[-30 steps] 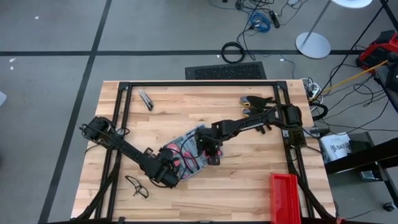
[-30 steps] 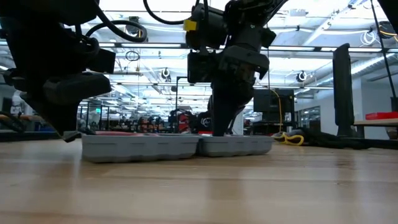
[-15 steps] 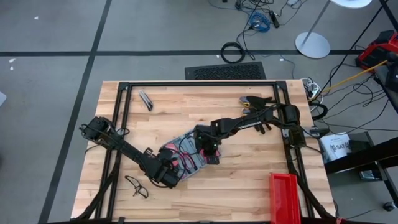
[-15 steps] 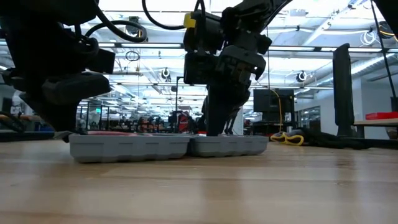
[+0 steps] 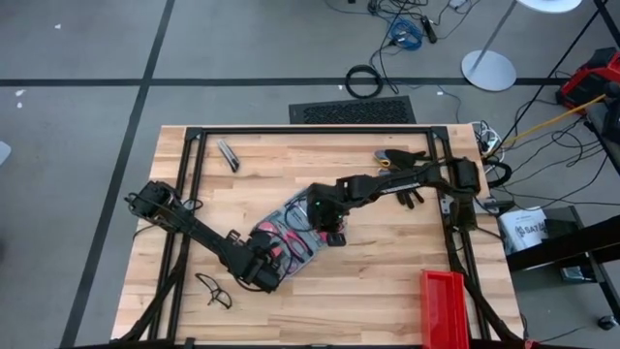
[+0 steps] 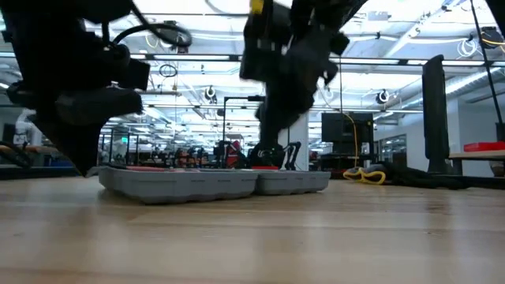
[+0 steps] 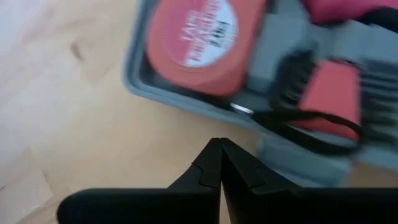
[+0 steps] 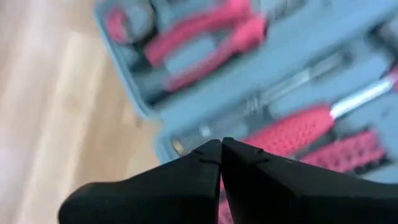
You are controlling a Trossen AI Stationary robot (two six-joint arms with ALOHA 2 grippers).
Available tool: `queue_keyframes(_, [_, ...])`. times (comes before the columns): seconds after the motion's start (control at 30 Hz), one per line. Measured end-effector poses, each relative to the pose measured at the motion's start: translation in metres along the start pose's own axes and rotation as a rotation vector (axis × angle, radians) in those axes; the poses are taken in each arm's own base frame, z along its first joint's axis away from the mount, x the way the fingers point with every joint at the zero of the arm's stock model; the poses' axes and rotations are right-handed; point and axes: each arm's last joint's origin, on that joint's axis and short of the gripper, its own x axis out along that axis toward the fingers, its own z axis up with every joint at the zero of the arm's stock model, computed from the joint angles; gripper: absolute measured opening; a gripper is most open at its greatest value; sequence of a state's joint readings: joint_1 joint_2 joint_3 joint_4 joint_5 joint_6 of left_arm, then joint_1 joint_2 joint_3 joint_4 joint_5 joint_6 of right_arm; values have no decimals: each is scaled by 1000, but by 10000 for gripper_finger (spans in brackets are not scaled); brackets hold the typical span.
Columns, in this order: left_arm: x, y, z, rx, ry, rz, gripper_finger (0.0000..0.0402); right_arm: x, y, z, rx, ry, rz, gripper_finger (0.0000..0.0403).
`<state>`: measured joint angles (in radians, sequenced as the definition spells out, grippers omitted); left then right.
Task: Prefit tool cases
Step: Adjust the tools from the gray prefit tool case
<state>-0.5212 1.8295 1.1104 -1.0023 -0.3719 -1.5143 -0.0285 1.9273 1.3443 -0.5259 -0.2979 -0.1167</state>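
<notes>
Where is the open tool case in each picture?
High view: the tool case lies open at the table's middle, between both arms.
Low view: it is the flat grey slab on the wood, left of centre.
Left wrist view: its corner holding the red tape measure fills the top.
Right wrist view: its tray fills most of the picture.
Shared landmark: the red-handled pliers.

White label on round red tape measure (image 7: pixel 200 38) in tool case (image 7: pixel 298 155): print present, blurred, unreadable. White bucket (image 5: pixel 526 229) beside table: dark lettering, illegible.
</notes>
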Motion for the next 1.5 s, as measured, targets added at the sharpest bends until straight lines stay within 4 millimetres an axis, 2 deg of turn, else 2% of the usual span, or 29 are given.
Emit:
queue_keyframes(0.07, [-6,-2,2,25,26,-29,8,-8,0,3,-1,-25,11,0])
queue_keyframes(0.17, [-23,-2,8,45,54,-94,8,-8,-6,0,11,-19,13,0])
queue_keyframes(0.3, [-50,4,20,30,-14,-189,8,-8,-11,0,-28,-71,6,0])
queue_keyframes(0.37, [-64,12,25,9,-106,-226,8,-4,-12,-9,-26,-112,17,0])
queue_keyframes(0.43, [-76,21,29,-10,-211,-241,8,-4,-14,-18,-27,-226,12,0])
queue_keyframes(0.53, [-91,36,33,-29,-329,-259,8,-14,-14,-36,-2,-469,-67,0])
queue_keyframes(0.6, [-99,44,35,-36,-390,-259,8,-15,-10,-54,10,-539,-132,0])
queue_keyframes(0.7, [-103,50,38,-40,-462,-248,8,-12,5,-72,-4,-576,-204,0])
queue_keyframes(0.87, [-102,49,41,-31,-521,-227,8,4,21,-82,22,-558,-184,0])
queue_keyframes(1.03, [-102,49,41,-36,-528,-229,8,3,22,-79,21,-584,-187,0])
queue_keyframes(1.13, [-102,49,41,-34,-528,-230,8,14,19,-85,58,-539,-172,0])
queue_keyframes(1.27, [-102,49,41,-33,-528,-229,8,34,12,-93,142,-475,-64,0])
queue_keyframes(1.37, [-102,49,41,-33,-529,-228,8,32,11,-92,157,-484,-43,0])
queue_keyframes(1.5, [-102,49,41,-37,-528,-231,8,11,16,-78,88,-586,-75,0])
